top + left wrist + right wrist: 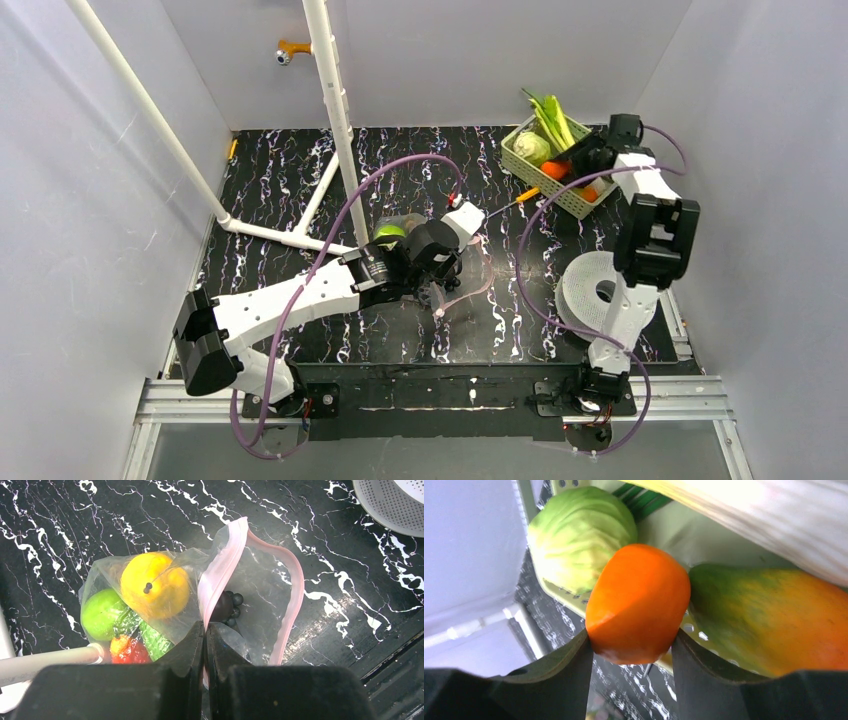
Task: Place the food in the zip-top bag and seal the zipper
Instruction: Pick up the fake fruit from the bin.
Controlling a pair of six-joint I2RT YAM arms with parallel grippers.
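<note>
On the black table (300,170) the clear bag (260,585) lies mid-table under the left arm. The left gripper (205,630) is pinched tight on its pink zipper (220,575), and the mouth gapes toward the right arm's side. At the far-right basket (515,165) the right gripper (630,642) clasps the orange fruit (639,600); I can't quite tell if it's lifted clear. From there the bag lies leftward and nearer.

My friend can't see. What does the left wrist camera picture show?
The left gripper, shut, pinches the clear zip-top bag by its pink zipper. Inside are a yellow fruit, green pieces, something red and dark grapes.
</note>
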